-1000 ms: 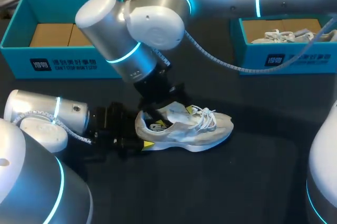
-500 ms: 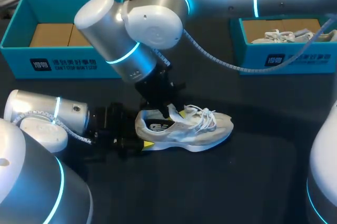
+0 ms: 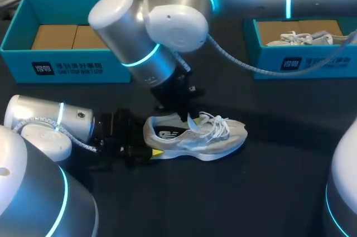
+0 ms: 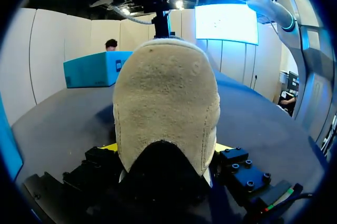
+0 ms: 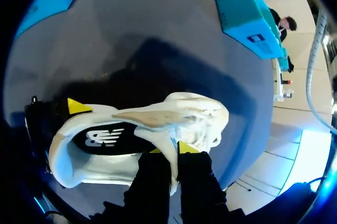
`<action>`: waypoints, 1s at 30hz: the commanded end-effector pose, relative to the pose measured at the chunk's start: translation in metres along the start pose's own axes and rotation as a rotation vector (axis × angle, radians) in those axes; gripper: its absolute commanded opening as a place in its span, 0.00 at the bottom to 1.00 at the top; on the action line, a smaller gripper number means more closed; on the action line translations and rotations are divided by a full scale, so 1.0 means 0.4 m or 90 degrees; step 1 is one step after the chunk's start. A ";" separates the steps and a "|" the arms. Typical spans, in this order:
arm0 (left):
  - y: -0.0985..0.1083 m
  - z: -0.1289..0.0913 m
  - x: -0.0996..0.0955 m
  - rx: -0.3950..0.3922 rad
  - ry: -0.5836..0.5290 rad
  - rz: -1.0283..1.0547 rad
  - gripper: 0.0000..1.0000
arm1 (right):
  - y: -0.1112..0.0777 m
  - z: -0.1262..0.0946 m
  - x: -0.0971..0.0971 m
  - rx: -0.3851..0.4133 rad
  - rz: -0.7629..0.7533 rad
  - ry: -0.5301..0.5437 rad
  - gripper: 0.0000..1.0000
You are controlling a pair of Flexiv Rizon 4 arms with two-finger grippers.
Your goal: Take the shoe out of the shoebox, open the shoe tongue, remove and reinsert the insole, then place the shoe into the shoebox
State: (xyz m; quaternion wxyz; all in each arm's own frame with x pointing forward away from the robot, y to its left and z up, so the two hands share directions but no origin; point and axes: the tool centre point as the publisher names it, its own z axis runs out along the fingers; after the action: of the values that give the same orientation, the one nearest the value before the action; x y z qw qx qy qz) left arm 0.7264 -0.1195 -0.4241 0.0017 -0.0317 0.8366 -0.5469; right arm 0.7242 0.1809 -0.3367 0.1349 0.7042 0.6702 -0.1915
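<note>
Two grips hold the shoe [image 3: 195,136] on the worktop [image 3: 256,192]: left fingers [image 3: 157,151] clamp its heel [image 4: 166,108], right fingers [image 5: 187,148] pinch the tongue [image 5: 152,118]; pulling too steeply could let it slip out

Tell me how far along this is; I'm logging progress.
Done: the shoe lies on the table, out of any box. In hand: left hand grips its heel, right hand pinches the tongue. Remaining: insole out and back in, then reboxing.
</note>
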 end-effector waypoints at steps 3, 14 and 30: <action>0.004 0.001 -0.001 -0.003 0.000 0.000 0.00 | -0.019 0.010 -0.079 -0.014 0.038 0.062 0.00; 0.004 0.001 -0.001 -0.003 0.000 0.000 0.00 | -0.021 0.048 -0.148 -0.027 0.103 0.089 0.00; 0.004 0.001 -0.001 -0.003 0.000 0.000 0.00 | -0.046 0.134 -0.222 -0.023 0.170 0.109 0.00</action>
State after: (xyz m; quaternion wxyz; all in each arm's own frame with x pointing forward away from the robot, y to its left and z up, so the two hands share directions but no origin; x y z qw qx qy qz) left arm 0.7265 -0.1199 -0.4236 0.0017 -0.0314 0.8365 -0.5471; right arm 0.7062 0.0857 -0.3361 0.1233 0.7657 0.6178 -0.1298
